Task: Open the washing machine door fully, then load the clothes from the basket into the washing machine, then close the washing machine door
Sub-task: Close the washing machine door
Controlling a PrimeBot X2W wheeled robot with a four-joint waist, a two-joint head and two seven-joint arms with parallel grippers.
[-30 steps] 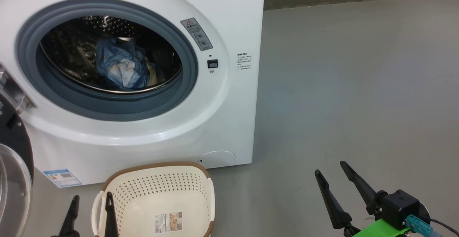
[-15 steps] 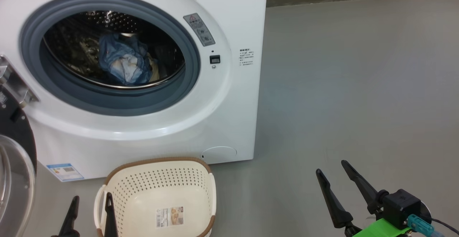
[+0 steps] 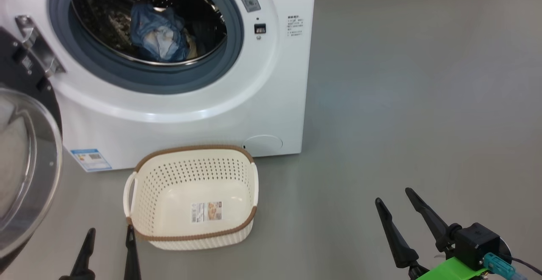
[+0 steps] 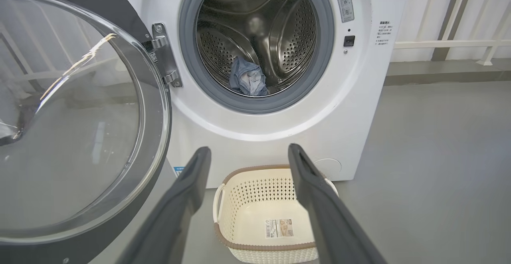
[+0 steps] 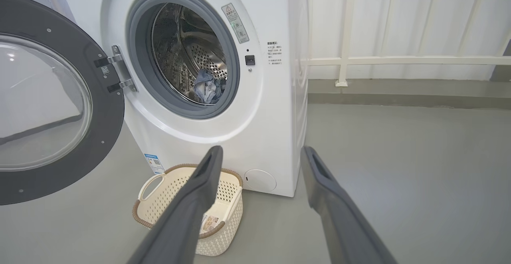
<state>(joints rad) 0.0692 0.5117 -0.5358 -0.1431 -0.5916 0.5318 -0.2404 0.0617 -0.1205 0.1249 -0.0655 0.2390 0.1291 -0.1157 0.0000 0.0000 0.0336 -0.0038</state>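
The white washing machine (image 3: 271, 102) stands at the upper left. Its door (image 3: 25, 153) is swung wide open to the left, with a black rim and a clear glass bowl. The clothes (image 3: 159, 34), a light-blue bundle with a pale patch, lie in the steel drum; the left wrist view shows the clothes (image 4: 247, 81) too. On the floor in front sits the cream basket (image 3: 190, 174), holding just a paper label. My left gripper (image 3: 110, 230) is open beside the basket's near left corner. My right gripper (image 3: 393, 196) is open over bare floor, far to the right.
Grey floor (image 3: 423, 102) stretches to the right of the machine. In the right wrist view a white railing (image 5: 399, 60) and a low kerb run along the wall behind. The open door (image 5: 40, 108) juts out on the machine's left side.
The whole head picture has shifted, so the camera has moved: washer and basket now sit higher in it and the basket shows whole. Both grippers keep the same open stance.
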